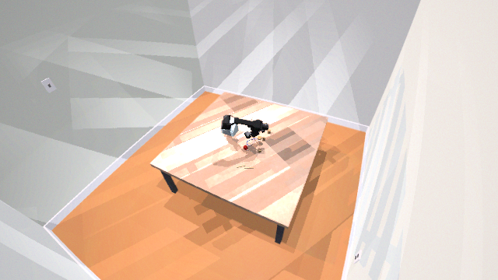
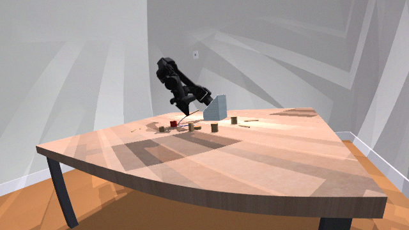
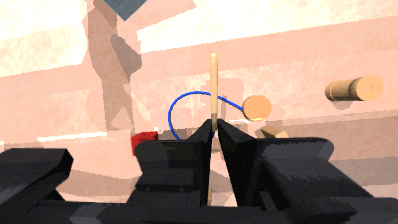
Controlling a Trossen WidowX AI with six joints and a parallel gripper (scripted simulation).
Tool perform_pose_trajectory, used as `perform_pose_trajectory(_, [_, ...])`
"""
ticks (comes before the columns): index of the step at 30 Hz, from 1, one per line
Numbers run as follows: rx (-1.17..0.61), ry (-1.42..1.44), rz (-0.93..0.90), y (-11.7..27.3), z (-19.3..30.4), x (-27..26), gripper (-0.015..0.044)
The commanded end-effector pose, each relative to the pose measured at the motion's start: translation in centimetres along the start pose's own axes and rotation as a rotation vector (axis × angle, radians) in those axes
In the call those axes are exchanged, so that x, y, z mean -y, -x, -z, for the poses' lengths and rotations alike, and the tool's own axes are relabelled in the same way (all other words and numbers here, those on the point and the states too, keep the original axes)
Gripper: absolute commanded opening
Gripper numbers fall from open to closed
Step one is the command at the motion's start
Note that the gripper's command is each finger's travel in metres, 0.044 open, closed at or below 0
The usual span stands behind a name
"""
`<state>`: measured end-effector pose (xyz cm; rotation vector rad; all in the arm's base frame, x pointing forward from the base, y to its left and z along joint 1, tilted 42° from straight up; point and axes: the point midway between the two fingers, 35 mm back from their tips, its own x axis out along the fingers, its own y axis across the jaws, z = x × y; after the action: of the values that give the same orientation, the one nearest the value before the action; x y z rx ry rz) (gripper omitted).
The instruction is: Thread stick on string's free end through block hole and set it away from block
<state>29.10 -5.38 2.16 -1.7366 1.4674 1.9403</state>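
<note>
My gripper (image 2: 188, 115) (image 3: 214, 122) is shut on the thin wooden stick (image 2: 193, 112) (image 3: 214, 80), above the table. The stick points forward from the fingertips, and in the exterior view its free end is tilted up. The blue string (image 3: 171, 112) hangs from near the fingertips and curves round to the round wooden button (image 2: 197, 128) (image 3: 257, 107), passing beneath the stick in the wrist view. A small wooden block (image 2: 191, 126) (image 3: 274, 132) stands close beside the button, partly hidden by a finger in the wrist view. I cannot make out a hole in it.
A red cube (image 1: 245, 147) (image 2: 173, 123) (image 3: 145, 142) lies near the string's loop. A wooden cylinder (image 2: 214, 127) (image 3: 367, 88) stands beyond the button. Other small wooden pieces and loose sticks lie around. The blue-grey wedge (image 2: 218, 108) is at the arm's base.
</note>
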Motion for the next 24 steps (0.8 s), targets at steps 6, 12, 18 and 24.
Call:
perform_pose_trajectory(6, [-0.003, -0.007, 0.003, 0.1, 0.2, 0.0, 0.0])
perform_pose_trajectory(12, [-0.012, -0.014, 0.012, 0.3, 0.9, 0.0, 0.0])
perform_pose_trajectory(18, [-0.023, -0.013, 0.017, 0.6, 1.6, 0.0, 0.0])
perform_pose_trajectory(24, [-0.033, -0.01, 0.022, 0.8, 2.3, 0.0, 0.0])
